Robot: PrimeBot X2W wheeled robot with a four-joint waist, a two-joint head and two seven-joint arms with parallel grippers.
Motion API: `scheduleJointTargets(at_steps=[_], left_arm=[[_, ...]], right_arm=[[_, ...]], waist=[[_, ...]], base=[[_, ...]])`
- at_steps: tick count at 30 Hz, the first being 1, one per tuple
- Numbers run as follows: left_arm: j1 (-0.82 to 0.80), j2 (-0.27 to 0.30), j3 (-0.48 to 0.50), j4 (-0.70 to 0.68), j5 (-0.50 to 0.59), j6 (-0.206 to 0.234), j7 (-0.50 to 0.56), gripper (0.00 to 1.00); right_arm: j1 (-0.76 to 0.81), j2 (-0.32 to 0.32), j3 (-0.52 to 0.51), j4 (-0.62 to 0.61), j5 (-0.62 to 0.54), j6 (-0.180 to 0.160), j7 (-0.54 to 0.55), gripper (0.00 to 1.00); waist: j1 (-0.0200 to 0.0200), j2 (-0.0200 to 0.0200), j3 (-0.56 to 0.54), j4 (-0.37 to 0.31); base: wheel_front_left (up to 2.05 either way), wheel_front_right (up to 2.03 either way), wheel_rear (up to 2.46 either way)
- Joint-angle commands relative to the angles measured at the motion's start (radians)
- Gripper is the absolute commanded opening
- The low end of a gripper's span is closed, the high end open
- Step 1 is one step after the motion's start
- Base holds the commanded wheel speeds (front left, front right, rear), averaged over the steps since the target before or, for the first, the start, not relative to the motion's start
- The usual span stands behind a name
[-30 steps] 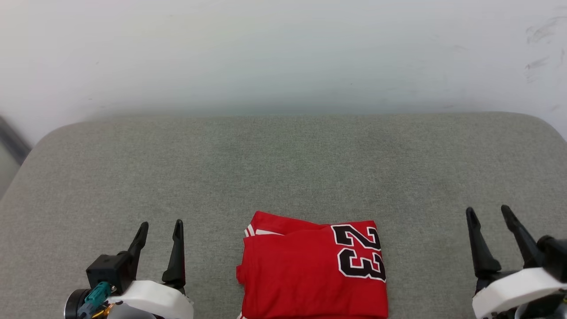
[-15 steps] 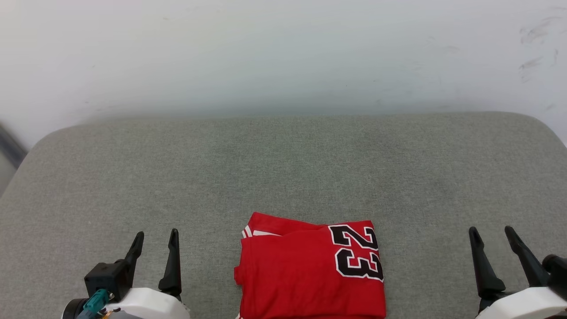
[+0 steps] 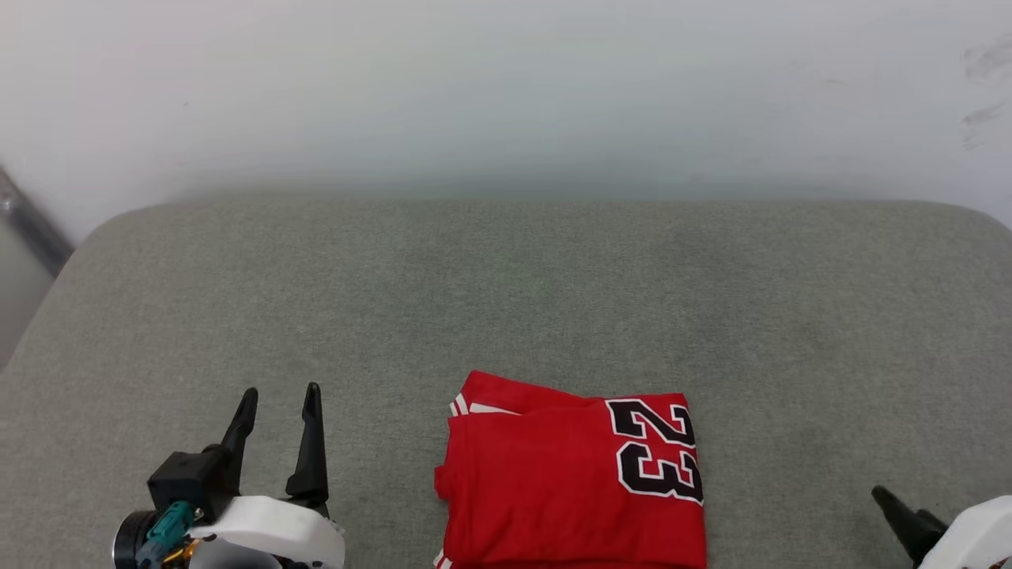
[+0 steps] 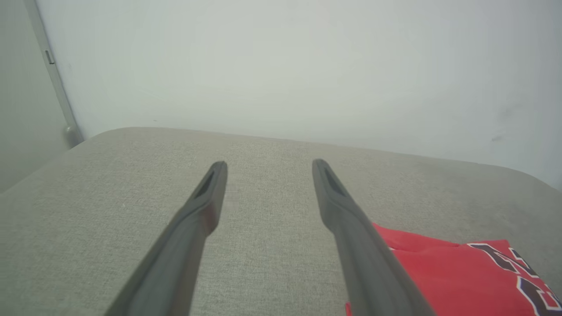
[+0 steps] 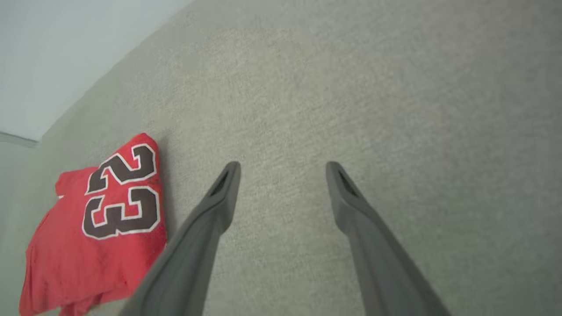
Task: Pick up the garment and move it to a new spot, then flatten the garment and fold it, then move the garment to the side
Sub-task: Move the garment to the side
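Red jersey cloth marks the near edge of the scene: the garment (image 3: pixel 573 474) lies folded into a neat rectangle on the grey-green padded surface (image 3: pixel 506 300), its near hem cut off by the bottom of the head view. The black, white-edged number 23 (image 3: pixel 658 450) sits on the garment's right part, turned sideways. A bit of red-white striped trim (image 3: pixel 460 406) peeks out at its far left corner. To the garment's left and clear of it, the left gripper (image 3: pixel 281 391) hangs with its two dark fingers spread wide and empty. In the left wrist view the garment's corner shows just past the right finger. To the garment's right, well apart from it, the right gripper (image 5: pixel 282 166) is likewise splayed and empty over the padded cloth, with the numbered side off to its left. Beyond the garment the padded surface runs to a rounded far edge. Behind that rises a pale wall (image 3: pixel 506 95) with faint scuffs (image 3: pixel 980 87) far to the garment's right.
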Motion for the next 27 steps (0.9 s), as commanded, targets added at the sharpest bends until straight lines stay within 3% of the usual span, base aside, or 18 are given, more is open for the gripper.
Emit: scheduleJointTargets(at_steps=[1,5,11,16,17,18,19,27], left_arm=[[-0.020,-0.017,0.009,-0.015,0.019,-0.014,-0.004,1.00],[-0.050,-0.044,0.011,-0.026,0.047,-0.041,-0.003,1.00],[-0.078,-0.067,0.013,-0.013,0.061,-0.068,-0.004,1.00],[-0.096,-0.077,0.016,0.007,0.071,-0.087,-0.004,1.00],[-0.097,-0.078,0.016,0.012,0.070,-0.089,-0.004,1.00],[-0.098,-0.081,0.018,0.016,0.068,-0.093,-0.004,1.00],[-0.098,-0.083,0.020,0.020,0.069,-0.094,-0.004,1.00],[-0.070,-0.076,0.021,0.039,0.096,-0.102,-0.004,1.00]], right_arm=[[-0.054,-0.003,-0.026,0.082,0.062,-0.001,0.173,1.00],[-0.134,0.025,-0.029,0.185,0.203,-0.001,0.375,1.00],[-0.226,0.031,0.066,0.305,0.379,-0.001,0.387,1.00],[-0.249,0.031,0.172,0.384,0.437,-0.001,0.333,1.00],[-0.250,0.031,0.184,0.397,0.439,-0.001,0.325,0.78],[-0.252,0.032,0.201,0.402,0.438,-0.001,0.314,0.28],[-0.251,0.033,0.213,0.404,0.441,-0.001,0.304,0.00],[-0.234,-0.038,0.337,0.330,0.418,-0.001,0.208,0.00]], waist=[[0.0000,-0.0001,0.020,0.042],[0.0000,-0.0001,0.072,0.107],[0.0000,-0.0001,0.122,0.148],[0.0000,-0.0001,0.136,0.169],[0.0000,-0.0001,0.135,0.172],[0.0000,-0.0001,0.133,0.174],[0.0000,-0.0001,0.131,0.175],[0.0000,-0.0001,0.077,0.139]], base=[[0.00,0.00,0.00],[0.00,0.00,0.00],[0.00,0.00,0.00],[0.00,0.00,0.00],[0.00,0.00,0.00],[0.00,0.00,0.00],[0.00,0.00,0.00],[0.00,0.00,0.00]])
